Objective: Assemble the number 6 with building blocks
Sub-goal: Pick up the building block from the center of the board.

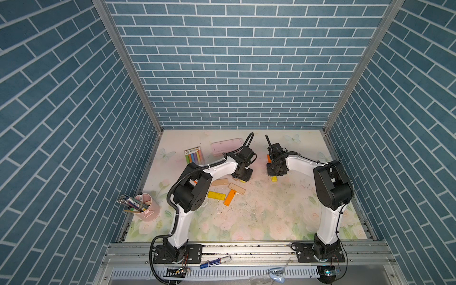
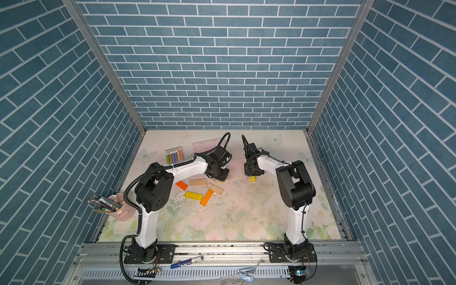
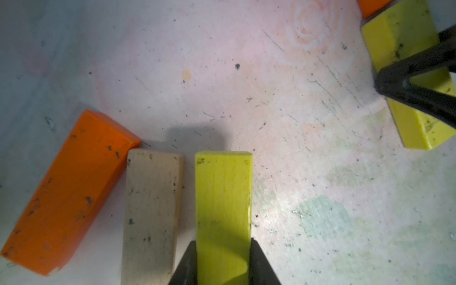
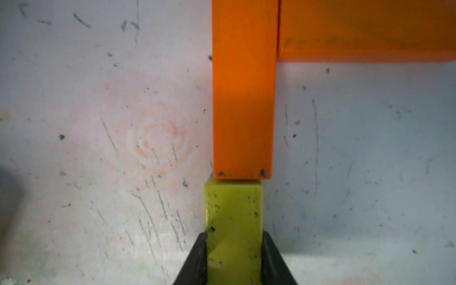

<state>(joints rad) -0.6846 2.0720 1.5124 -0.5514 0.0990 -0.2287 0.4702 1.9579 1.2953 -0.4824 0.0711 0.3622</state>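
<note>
The floral table [image 1: 271,217] bears building blocks [image 1: 216,195], a pink case [image 1: 225,146], chalk pack [image 1: 194,156] and pen cup [image 1: 148,209].

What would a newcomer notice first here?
The left gripper is shut on one yellow bar, beside a tan bar. The right gripper is shut on another yellow bar, end to end with an orange bar that forms a corner with a second orange bar.

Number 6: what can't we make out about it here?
Overall shape: in both top views the right arm covers it; only an orange sliver and a yellow end show.
Crosswise orange bar: cut off by the right wrist view's edge.
Left hand's yellow bar: near end cut off, left wrist view.
</note>
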